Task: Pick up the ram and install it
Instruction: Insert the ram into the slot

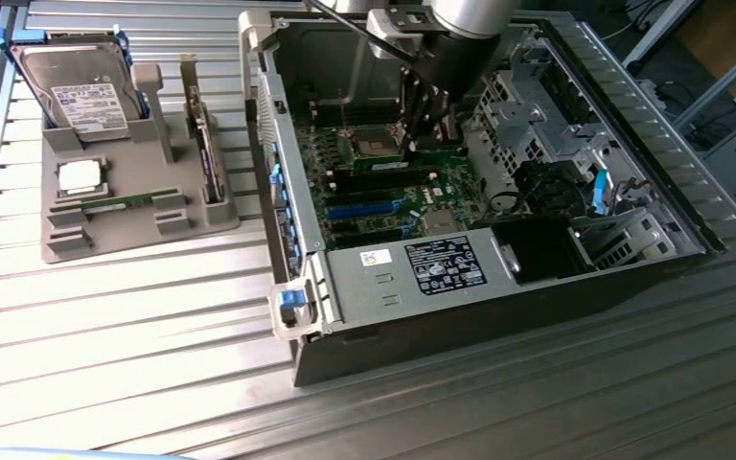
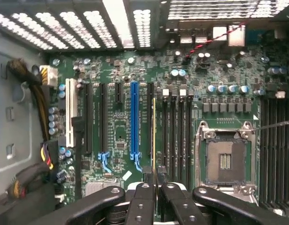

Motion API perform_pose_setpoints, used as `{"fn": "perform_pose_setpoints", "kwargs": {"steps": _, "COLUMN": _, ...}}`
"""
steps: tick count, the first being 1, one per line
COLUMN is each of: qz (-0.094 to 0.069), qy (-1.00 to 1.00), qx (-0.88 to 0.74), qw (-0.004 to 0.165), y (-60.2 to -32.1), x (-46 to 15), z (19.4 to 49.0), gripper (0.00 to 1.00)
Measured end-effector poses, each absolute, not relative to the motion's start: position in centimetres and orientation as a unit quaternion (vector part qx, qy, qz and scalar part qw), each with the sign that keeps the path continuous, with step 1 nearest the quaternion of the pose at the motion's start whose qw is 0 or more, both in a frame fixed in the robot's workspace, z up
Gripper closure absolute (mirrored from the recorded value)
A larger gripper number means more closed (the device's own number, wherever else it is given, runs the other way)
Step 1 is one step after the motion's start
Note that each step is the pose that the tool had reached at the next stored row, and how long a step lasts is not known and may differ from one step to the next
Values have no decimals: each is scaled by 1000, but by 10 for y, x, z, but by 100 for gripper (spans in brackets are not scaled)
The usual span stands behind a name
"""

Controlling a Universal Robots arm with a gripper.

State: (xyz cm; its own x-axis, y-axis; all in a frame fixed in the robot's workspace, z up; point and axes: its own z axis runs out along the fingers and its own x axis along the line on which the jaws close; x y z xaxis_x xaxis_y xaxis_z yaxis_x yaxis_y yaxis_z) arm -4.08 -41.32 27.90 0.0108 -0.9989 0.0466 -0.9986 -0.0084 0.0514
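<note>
Exterior view: the arm reaches down into the open computer case (image 1: 342, 287), its gripper (image 1: 417, 129) poised over the motherboard (image 1: 394, 182) beside the empty CPU socket (image 1: 379, 146). Wrist view: the jaws are nearly closed, pinching the ram (image 2: 154, 136), which is seen edge-on as a thin strip running straight out from between the fingertips (image 2: 150, 177). The strip stands on edge over the row of black memory slots (image 2: 174, 136), between the blue expansion slot (image 2: 134, 119) and the socket. On the grey parts tray (image 1: 138, 206), on the exterior view's left, a second memory stick (image 1: 123, 202) lies flat.
</note>
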Motion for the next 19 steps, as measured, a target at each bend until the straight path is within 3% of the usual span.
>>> {"fn": "perform_pose_setpoints", "kwargs": {"steps": 19, "qz": -2, "qy": -714, "qx": 699, "qw": 35, "y": -397, "x": -47, "z": 246, "gripper": 87}}
